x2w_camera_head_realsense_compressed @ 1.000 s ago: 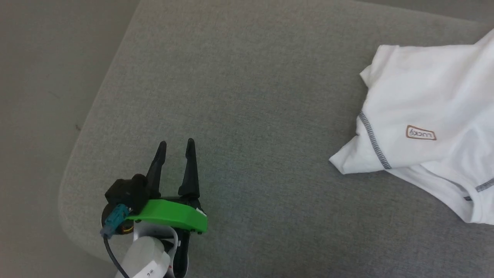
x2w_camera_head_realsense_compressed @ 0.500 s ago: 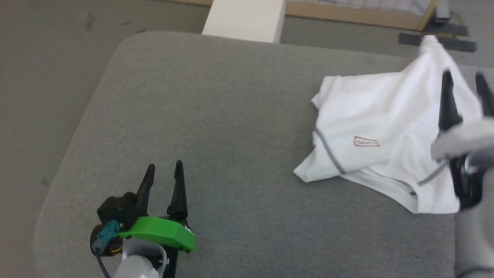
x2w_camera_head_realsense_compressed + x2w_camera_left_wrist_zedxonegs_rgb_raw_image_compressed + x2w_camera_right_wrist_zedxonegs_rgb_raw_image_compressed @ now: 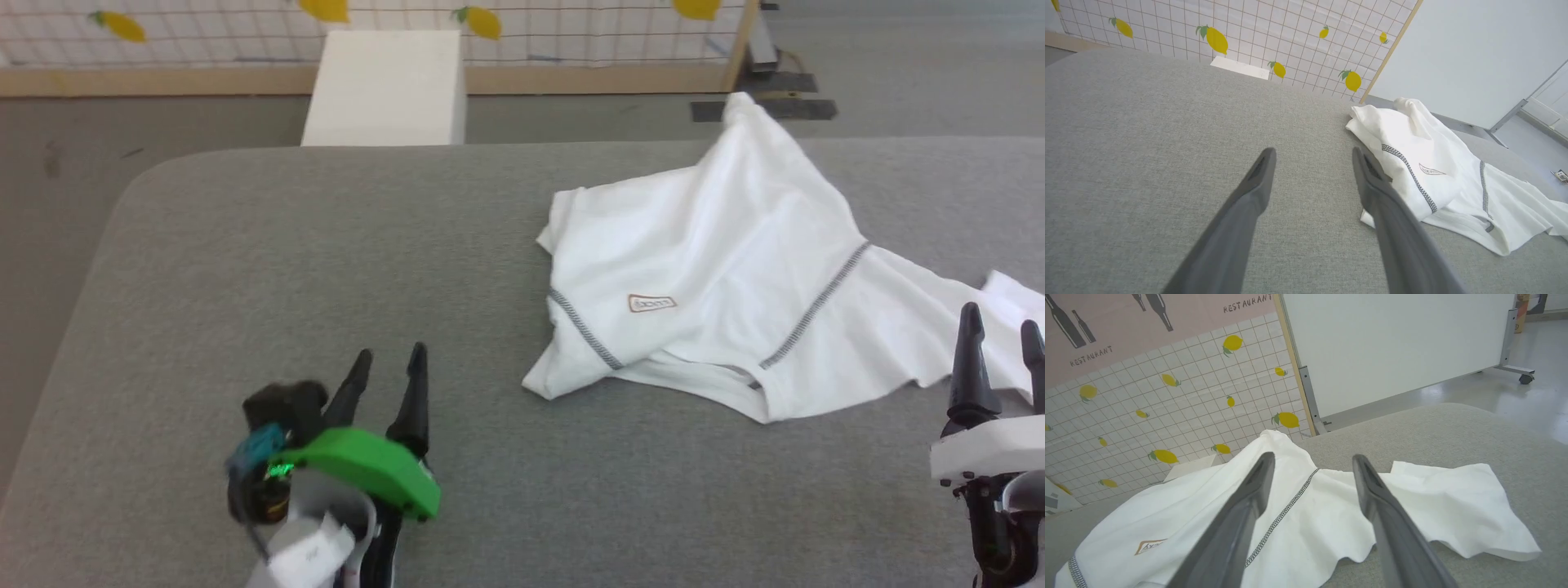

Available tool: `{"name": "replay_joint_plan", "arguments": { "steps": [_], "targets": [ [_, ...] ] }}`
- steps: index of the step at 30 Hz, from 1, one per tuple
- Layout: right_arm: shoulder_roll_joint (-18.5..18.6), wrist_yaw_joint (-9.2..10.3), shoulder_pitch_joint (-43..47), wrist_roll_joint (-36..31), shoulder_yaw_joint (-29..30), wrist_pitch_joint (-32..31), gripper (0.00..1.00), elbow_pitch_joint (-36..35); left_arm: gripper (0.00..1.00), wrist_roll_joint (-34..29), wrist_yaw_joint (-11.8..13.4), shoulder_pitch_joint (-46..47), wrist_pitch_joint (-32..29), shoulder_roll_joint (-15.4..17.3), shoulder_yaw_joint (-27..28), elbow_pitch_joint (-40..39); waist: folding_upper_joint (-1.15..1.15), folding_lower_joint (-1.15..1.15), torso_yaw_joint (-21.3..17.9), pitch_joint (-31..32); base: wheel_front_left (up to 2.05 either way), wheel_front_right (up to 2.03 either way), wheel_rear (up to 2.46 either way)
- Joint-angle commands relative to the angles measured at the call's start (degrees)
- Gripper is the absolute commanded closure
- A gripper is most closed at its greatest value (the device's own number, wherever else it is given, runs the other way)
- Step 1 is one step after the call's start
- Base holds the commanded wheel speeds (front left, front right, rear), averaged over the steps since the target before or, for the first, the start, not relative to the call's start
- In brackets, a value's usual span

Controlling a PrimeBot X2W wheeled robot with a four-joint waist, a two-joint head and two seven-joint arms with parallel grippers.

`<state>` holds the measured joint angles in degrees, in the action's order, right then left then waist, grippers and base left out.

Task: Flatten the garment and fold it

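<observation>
The garment [image 3: 718, 269], a white T-shirt with dark dotted seams and a small reddish print, lies crumpled on the grey cushioned surface [image 3: 326, 261], right of centre, with a peak rising at its far side. In the left wrist view the garment [image 3: 1437, 179] lies to the right of the fingers; in the right wrist view the garment [image 3: 1310, 514] spreads just ahead. My left gripper [image 3: 390, 356] hovers open over bare cushion at the lower left, well apart from the shirt. At the lower right my right gripper [image 3: 1002, 322] stands open at the shirt's near right edge, holding nothing.
A rigid white box [image 3: 385, 86] stands on the floor past the cushion's far edge. Behind it runs a white sheet printed with grid lines and yellow lemons on a wooden frame. A white board on wheels [image 3: 1392, 347] stands beyond. Bare cushion stretches left of the shirt.
The head camera has tilted up and swung right, bringing the far edge, box and printed sheet into view. The right gripper sits lower in the picture, off the shirt's middle.
</observation>
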<state>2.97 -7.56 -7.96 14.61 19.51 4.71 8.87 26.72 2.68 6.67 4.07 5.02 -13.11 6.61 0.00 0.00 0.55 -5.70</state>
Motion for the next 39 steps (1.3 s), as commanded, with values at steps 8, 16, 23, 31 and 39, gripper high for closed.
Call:
{"name": "replay_joint_plan", "arguments": {
  "steps": [8, 16, 23, 31, 39],
  "targets": [
    [-0.1, 0.08, -0.8, 2.5, -2.6, 1.1, 0.00, -0.3, 0.00, 1.4, 0.5, 14.1, -25.3, -0.1, -7.1, 10.9, 0.00, 0.00, -6.5, -2.4, 0.00, 0.00, 0.00],
    [-0.1, 0.08, -1.8, 3.0, -2.7, 2.1, 0.00, 0.3, 0.00, -1.4, 1.6, 19.6, -32.3, 1.1, -10.2, 18.9, 0.00, 0.00, -10.0, -5.0, 0.00, 0.00, 0.00],
    [-0.1, 0.08, -2.2, 3.4, -2.2, 2.6, 0.00, 0.7, 0.65, -0.6, 0.0, 20.5, -32.4, 0.6, -11.2, 22.2, 0.00, 0.00, -10.8, -6.6, 0.00, 0.00, 0.00],
    [-0.1, 0.08, -2.2, 3.4, -2.3, 2.7, 0.00, 1.4, 1.00, 3.7, -1.5, 21.0, -23.8, -0.7, -8.0, 18.8, 0.00, 0.00, -7.5, -6.1, 0.00, 0.00, 0.00],
    [-0.1, 0.08, -1.8, 3.2, -3.1, 2.4, 0.00, 2.7, 1.00, 7.6, 1.5, 18.5, -15.4, 0.5, 0.4, 1.3, 0.00, 0.00, -0.9, -3.3, 0.00, 0.00, 0.00]
  ]
}}
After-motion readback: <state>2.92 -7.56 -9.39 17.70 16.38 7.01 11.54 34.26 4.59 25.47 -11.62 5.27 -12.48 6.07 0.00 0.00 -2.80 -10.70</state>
